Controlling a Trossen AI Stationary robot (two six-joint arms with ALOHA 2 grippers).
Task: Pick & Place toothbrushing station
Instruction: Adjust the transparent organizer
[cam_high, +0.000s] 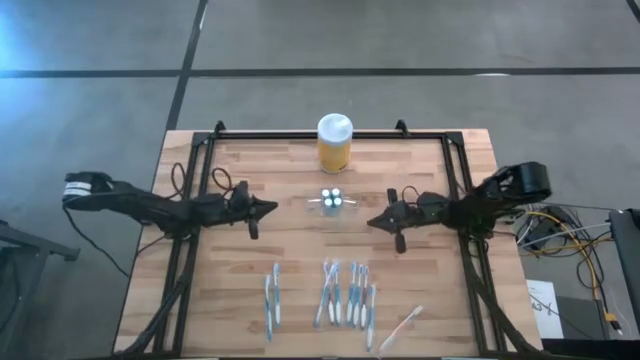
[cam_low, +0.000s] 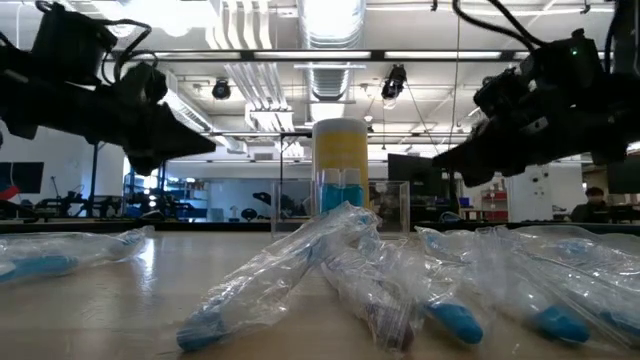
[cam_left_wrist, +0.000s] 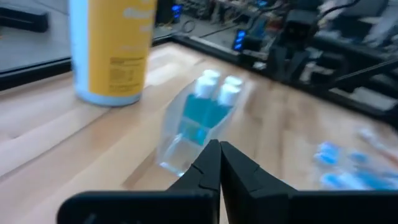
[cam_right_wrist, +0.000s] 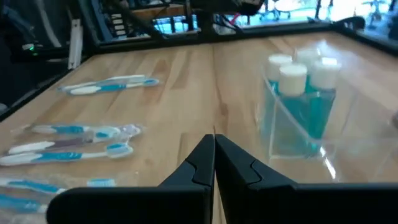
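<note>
The small clear plastic toothbrushing station (cam_high: 333, 200) stands mid-table between the left gripper (cam_high: 270, 209) and right gripper (cam_high: 374, 222), reachable by either; both are pinched closed, empty.

Toothbrushing station (cam_high: 333, 200) at table (cam_high: 290, 165) centre; jar (cam_high: 334, 143) just beyond at twelve o'clock. Left gripper (cam_high: 270, 209) at nine, right gripper (cam_high: 374, 222) at three, both apart from it. Wrapped toothbrushes (cam_high: 345, 295) in a row at six.
</note>
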